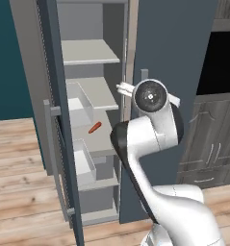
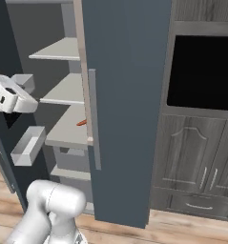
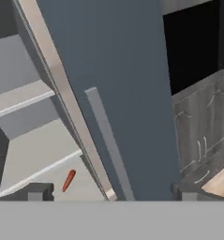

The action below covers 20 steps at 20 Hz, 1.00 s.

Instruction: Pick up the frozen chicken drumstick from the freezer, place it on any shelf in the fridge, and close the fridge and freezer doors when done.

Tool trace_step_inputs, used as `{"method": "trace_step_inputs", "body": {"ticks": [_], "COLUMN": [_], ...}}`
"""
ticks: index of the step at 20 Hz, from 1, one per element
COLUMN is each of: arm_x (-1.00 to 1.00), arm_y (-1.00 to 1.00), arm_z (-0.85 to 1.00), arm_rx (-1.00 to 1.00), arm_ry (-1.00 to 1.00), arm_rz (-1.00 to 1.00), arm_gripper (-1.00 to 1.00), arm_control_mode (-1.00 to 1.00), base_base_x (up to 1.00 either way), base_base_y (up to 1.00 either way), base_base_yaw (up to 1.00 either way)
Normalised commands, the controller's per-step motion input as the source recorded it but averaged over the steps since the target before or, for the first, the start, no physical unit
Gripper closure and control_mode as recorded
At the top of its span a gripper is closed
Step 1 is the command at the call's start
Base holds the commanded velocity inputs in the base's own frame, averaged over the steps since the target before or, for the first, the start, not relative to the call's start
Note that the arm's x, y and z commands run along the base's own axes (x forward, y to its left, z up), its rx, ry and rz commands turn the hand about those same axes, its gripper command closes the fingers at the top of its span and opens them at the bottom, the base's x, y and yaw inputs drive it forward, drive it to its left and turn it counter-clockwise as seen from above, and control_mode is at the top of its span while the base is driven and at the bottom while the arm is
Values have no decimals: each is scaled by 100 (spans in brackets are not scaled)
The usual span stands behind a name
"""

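Your jaws [image 3: 112,194] stand wide apart and empty, facing the fridge door handle [image 3: 108,140], the drumstick visible.

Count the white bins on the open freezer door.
2. An upper bin level with the middle shelves, and a lower bin below it, level with the shelf holding the orange-red stick. More may be hidden above or below.
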Motion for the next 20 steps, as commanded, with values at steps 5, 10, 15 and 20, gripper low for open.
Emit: {"method": "trace_step_inputs", "body": {"ticks": [5, 10, 15, 20], "arm_x": [-65, -24, -16, 9], "arm_y": [67, 98, 98, 94], "arm_z": [42, 38, 41, 6], "arm_rx": [-24, -22, -19, -14], "arm_ry": [-16, -21, -24, -13], "arm_rz": [14, 1, 0, -6], "arm_gripper": [-100, -100, -100, -100], "arm_control_mode": [-100, -100, -100, -100], "base_base_x": [0, 0, 0, 0], "base_base_y": [0, 0, 0, 0], "base_base_yaw": [0, 0, 0, 0]}}
